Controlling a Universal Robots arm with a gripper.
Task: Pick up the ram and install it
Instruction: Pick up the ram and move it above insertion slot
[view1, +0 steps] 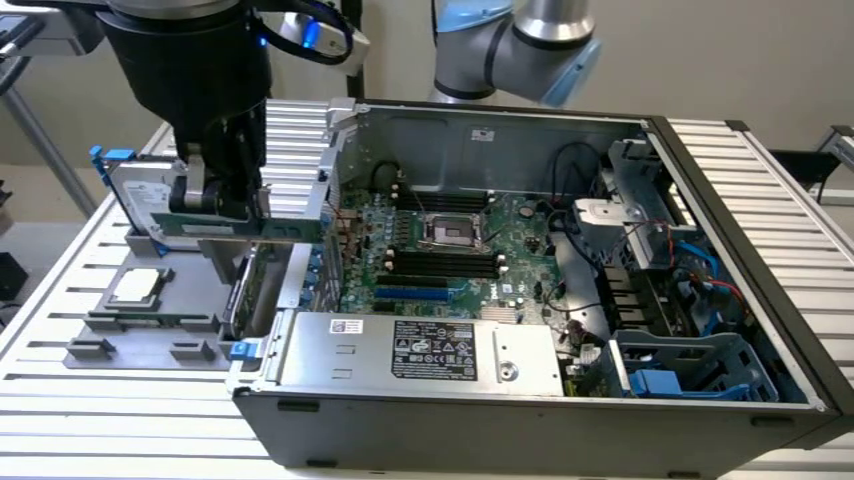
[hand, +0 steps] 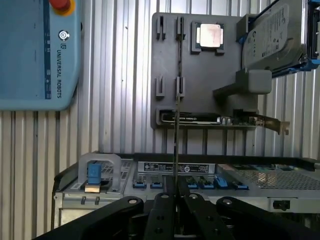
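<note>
The ram (view1: 287, 228) is a long thin green stick. It hangs level above the grey holder tray (view1: 147, 330), at the exterior view's left of the open computer case (view1: 534, 410). My gripper (view1: 227, 205) is shut on it from above. In the wrist view the ram (hand: 177, 125) shows edge-on as a thin line running out from between my fingertips (hand: 176, 186), over the grey holder tray (hand: 200, 75). The black memory slots (view1: 441, 262) lie on the motherboard inside the case, apart from the ram.
A silver processor chip (view1: 138, 286) and an upright black expansion card (hand: 200, 119) sit in the tray, with a hard drive (view1: 134, 190) behind. A silver power supply (view1: 414, 350) fills the case's near side. A blue teach pendant (hand: 35, 55) lies on the slatted table.
</note>
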